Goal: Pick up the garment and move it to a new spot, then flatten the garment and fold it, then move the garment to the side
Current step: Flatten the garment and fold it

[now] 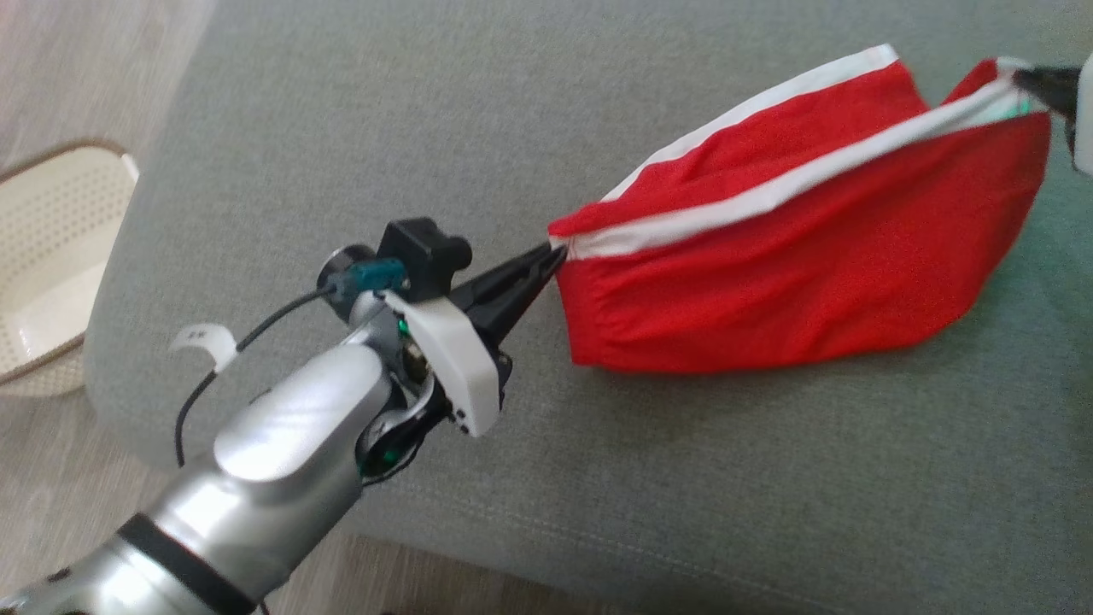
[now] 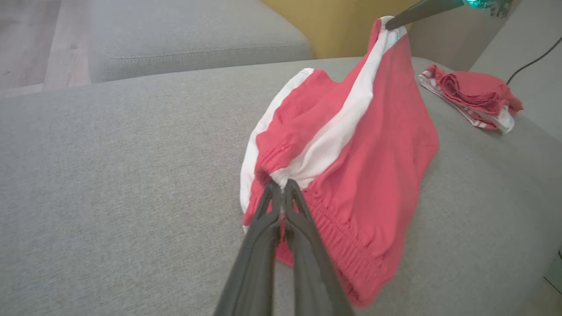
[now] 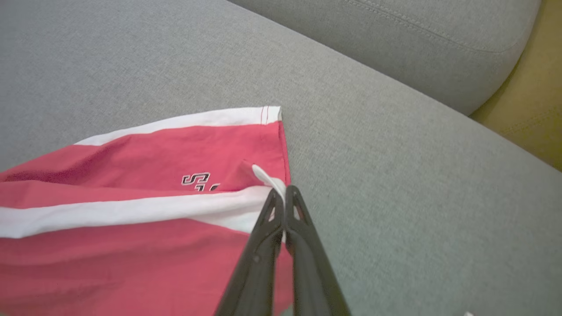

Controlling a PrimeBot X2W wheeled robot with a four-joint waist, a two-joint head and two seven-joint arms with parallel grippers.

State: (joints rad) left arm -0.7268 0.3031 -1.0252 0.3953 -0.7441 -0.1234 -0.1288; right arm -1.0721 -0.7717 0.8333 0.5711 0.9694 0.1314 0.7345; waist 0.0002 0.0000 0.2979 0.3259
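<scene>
Red garment (image 1: 811, 256) with white bands is seen in the right half of the head view, stretched out over a grey sofa (image 1: 384, 530). Left fingers (image 1: 553, 252) are closed on the garment's left end, at the white band, near frame centre. Right fingers (image 1: 1029, 81) are closed on the opposite end at the upper right edge, mostly cut off by the frame. The band is pulled taut between the two grips and the rest of the cloth sags below it. Whether the lower edge touches the cushion cannot be told.

In the left wrist view the gathered band is pinched at the fingertips, lower centre. The garment rises from there to the top centre, where the right fingers (image 2: 390, 24) are clamped on it. A second red and white pile (image 2: 474, 94) is lying on the sofa at the upper right, well apart from the garment. A black cable (image 2: 535, 57) is seen past it.

In the right wrist view the fingers are shut on a white fold at the garment's edge, frame centre. The cloth is spread toward the lower left. Black-outlined lettering (image 3: 199, 180) is partly hidden by a fold.

A cream perforated basket (image 1: 51, 256) is seen at the left edge of the head view, beside the sofa, on a wood floor (image 1: 51, 512).
</scene>
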